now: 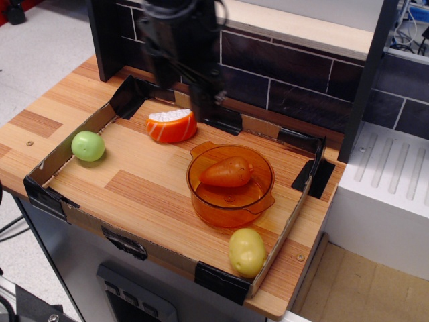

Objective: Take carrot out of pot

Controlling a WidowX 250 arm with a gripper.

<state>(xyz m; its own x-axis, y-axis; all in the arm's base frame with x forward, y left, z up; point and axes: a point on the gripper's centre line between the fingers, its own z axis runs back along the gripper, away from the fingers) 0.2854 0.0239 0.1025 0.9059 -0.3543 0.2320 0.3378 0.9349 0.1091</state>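
Note:
The orange carrot [226, 172] lies on its side inside the round translucent orange pot [231, 209], which stands right of centre in the cardboard-walled tray. My black gripper [182, 90] hangs above the tray's back edge, up and to the left of the pot and just behind the orange-and-white slice. It is blurred by motion. Its two fingers stand apart and hold nothing. It is well clear of the carrot and the pot.
An orange-and-white half-round slice [172, 125] lies at the back of the tray. A green ball [88, 145] sits at the left and a yellow potato-like toy [247, 252] at the front right corner. Low cardboard walls [283, 231] ring the tray. A dark tiled wall stands behind and a white unit [389, 194] to the right.

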